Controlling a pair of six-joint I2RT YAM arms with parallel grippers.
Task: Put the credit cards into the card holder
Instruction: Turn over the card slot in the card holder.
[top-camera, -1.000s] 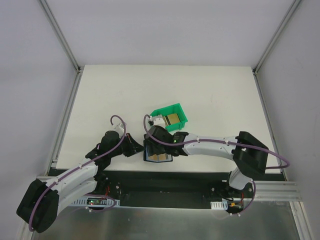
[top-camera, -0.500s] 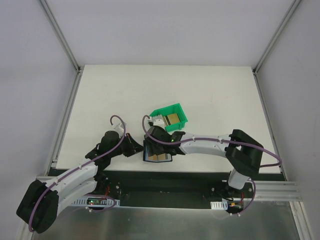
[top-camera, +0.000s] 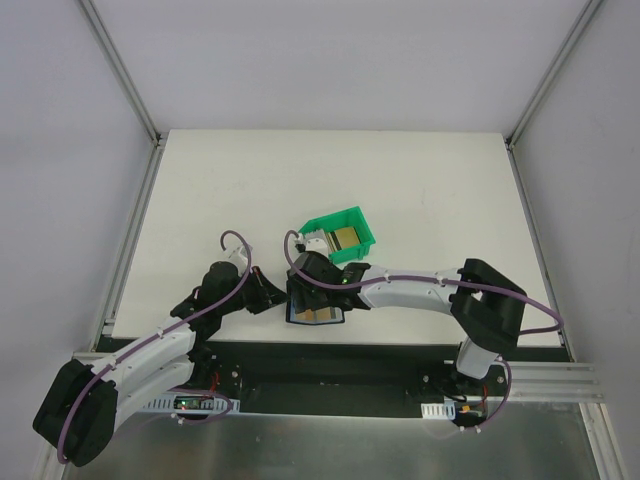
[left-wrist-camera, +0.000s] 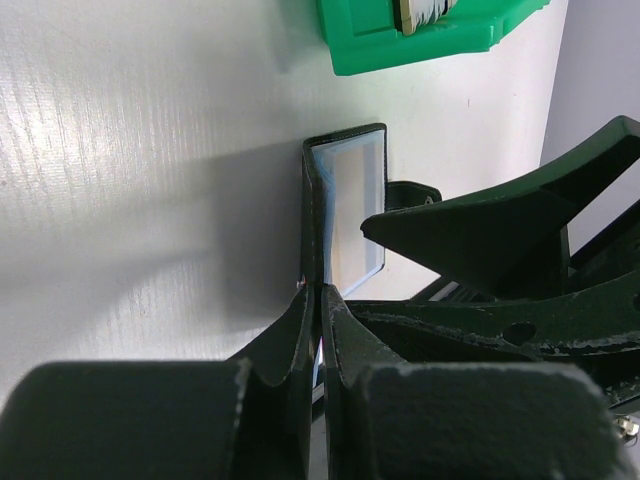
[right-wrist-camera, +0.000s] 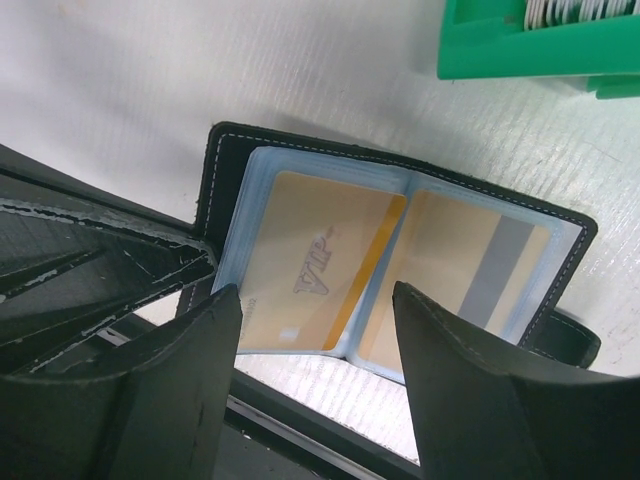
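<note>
Fingers (left-wrist-camera: 288, 342) of the left tool (left-wrist-camera: 318, 300) are clenched together on one black cover edge of the card holder (left-wrist-camera: 348, 210). From that wrist the holder is seen almost edge-on, so only one clear pocket can be made out. Part of the right arm's dark body crosses just beyond it.

Directly under the right tool (right-wrist-camera: 318, 300) the card holder (right-wrist-camera: 215, 180) lies spread open on the worktop (top-camera: 420, 190). The tool's jaws are released and stand wide apart, one to each side of the left pocket. They hold nothing, and whether they touch the sleeve cannot be told. Between them a gold card (right-wrist-camera: 315, 265) sits in that pocket. Its small print is unreadable and its lower-left corner is hidden by the left finger. To the tool's right a grey-striped card (right-wrist-camera: 470, 270) fills the other pocket.

In the top view the right tool (top-camera: 305, 282) covers most of the holder, leaving only a strip showing on the side toward the arm bases.

Beyond both tools stands the green bin (top-camera: 362, 240), close to the holder. It is cut off by the top edge of both wrist views. A gold card and some white card edges (right-wrist-camera: 575, 10) show inside, too closely packed to count.
</note>
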